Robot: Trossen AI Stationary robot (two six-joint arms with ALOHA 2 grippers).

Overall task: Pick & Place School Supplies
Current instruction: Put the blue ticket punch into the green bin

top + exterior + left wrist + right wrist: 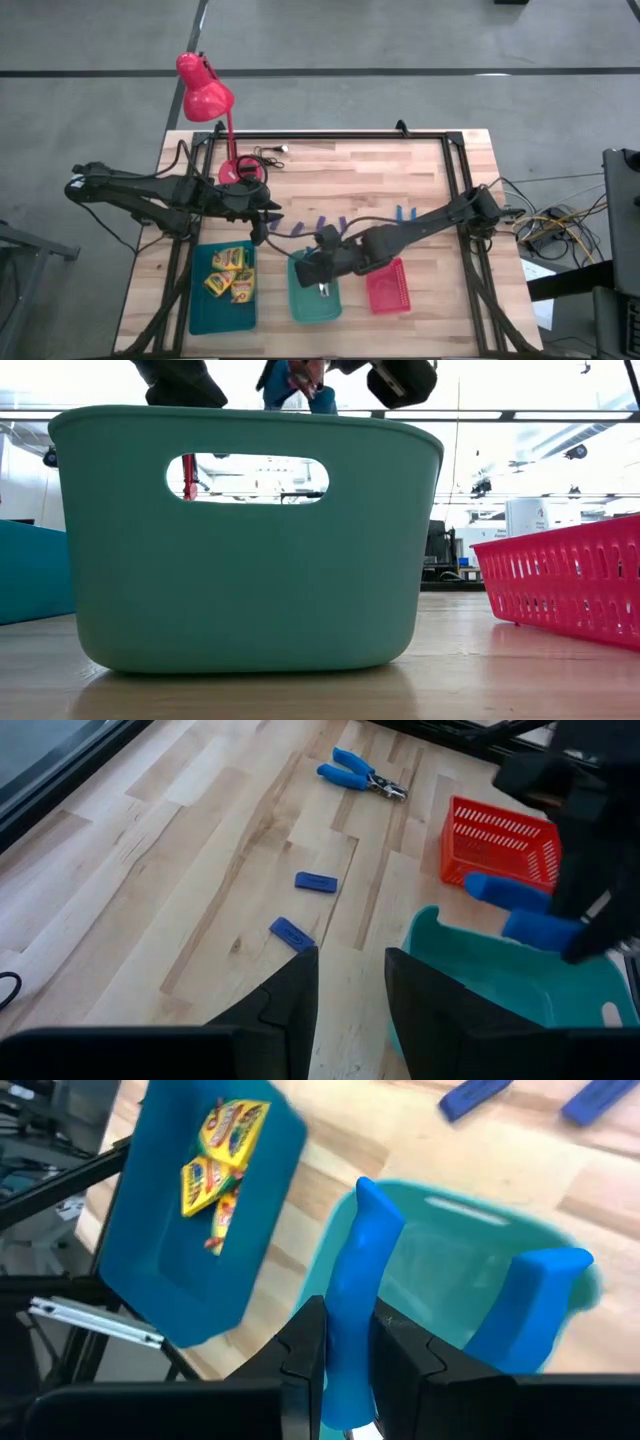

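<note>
A pale wood desk [330, 170] holds a teal tray [200, 310], green basket [300, 305] and red basket [388, 288]. Yellow crayon boxes [230, 272] lie in the teal tray. A red lamp [204, 92] stands at the far edge, near blue-handled pliers [356, 772] and purple blocks [316, 882].

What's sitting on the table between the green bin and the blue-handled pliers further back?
In the left wrist view, two purple blocks and the red basket to one side lie between the green bin and the pliers.

Low view: green tray [250, 560] wall hid its contents; blue-handled tool [300, 380] was cut off at 12 o'clock edge.

Right wrist view: tool's metal tip fell below 6 o'clock edge.
</note>
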